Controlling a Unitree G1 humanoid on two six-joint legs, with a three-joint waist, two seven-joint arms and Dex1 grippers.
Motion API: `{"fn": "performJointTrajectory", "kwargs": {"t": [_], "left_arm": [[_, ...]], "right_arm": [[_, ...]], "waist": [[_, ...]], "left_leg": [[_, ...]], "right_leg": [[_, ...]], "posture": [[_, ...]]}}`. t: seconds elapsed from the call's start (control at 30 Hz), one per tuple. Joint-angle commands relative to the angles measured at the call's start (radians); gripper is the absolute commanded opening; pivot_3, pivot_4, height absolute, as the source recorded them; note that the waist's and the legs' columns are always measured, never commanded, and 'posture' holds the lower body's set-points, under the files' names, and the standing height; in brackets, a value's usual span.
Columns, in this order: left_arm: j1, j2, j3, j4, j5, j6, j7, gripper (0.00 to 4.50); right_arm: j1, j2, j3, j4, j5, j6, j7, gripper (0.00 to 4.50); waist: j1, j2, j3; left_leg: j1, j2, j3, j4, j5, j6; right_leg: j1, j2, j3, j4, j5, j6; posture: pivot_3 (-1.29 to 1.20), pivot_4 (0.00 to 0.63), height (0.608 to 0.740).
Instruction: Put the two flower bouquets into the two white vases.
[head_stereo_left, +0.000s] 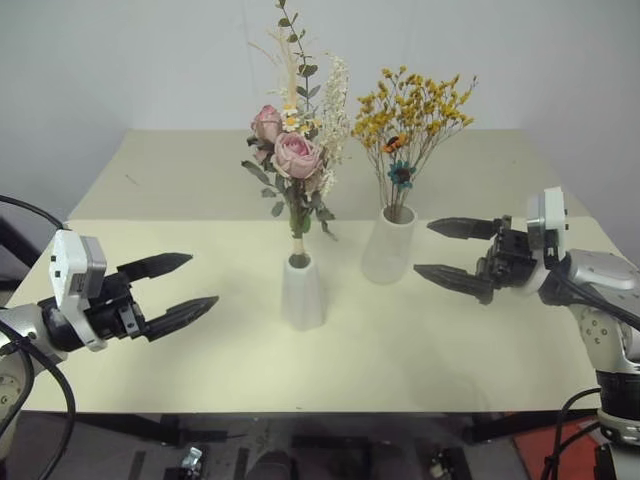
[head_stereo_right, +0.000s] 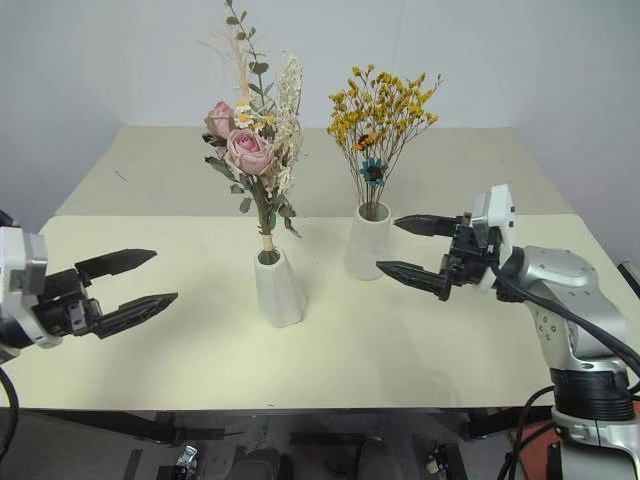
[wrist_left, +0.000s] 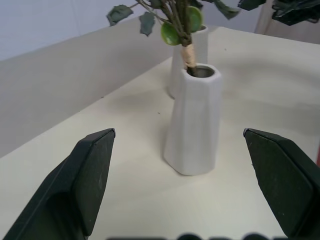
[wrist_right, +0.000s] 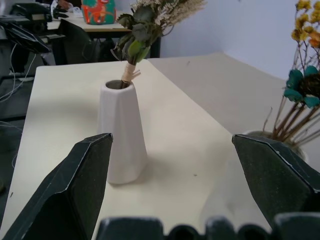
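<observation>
Desk (head_stereo_left: 480, 340): pink rose bouquet (head_stereo_left: 290, 150) in cone vase (head_stereo_left: 301, 292); yellow bouquet (head_stereo_left: 410, 115) in taller vase (head_stereo_left: 388, 245). Left claw (head_stereo_left: 183, 286), right claw (head_stereo_left: 450, 250): spread, empty. We judge placing done; next, only withdrawal.

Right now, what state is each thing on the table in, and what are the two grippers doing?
Pink rose bouquet: upright, stem in the small cone vase.
Small cone vase: standing, holding the roses.
Yellow bouquet: upright, stems in the taller vase.
Taller vase: standing, holding the yellow bouquet.
Left gripper: open, empty, apart from the vases.
Right gripper: open, empty, beside the taller vase.
</observation>
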Motion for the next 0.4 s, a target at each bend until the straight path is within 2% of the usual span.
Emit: {"fn": "performJointTrajectory", "kwargs": {"t": [0.03,0.4], "left_arm": [[0.013,0.022,0.052,-0.017,-0.014,-0.004,-0.03,4.48],[0.034,0.034,0.091,-0.027,-0.03,0.012,-0.039,4.48]], "right_arm": [[0.014,-0.03,-0.05,-0.006,0.004,0.008,-0.007,4.5],[0.08,-0.082,-0.098,-0.023,0.017,0.026,-0.016,4.5]], "waist": [[0.0,0.0,0.0],[0.0,0.0,0.0]], "left_leg": [[0.0,0.0,0.0,0.0,0.0,0.0],[0.0,0.0,0.003,0.0,0.0,0.0]], "right_leg": [[0.0,0.0,0.0,0.0,0.0,0.0],[0.0,0.0,0.0,0.0,0.0,0.0]], "posture": [[0.0,0.15,0.74],[0.0,0.15,0.74]]}}
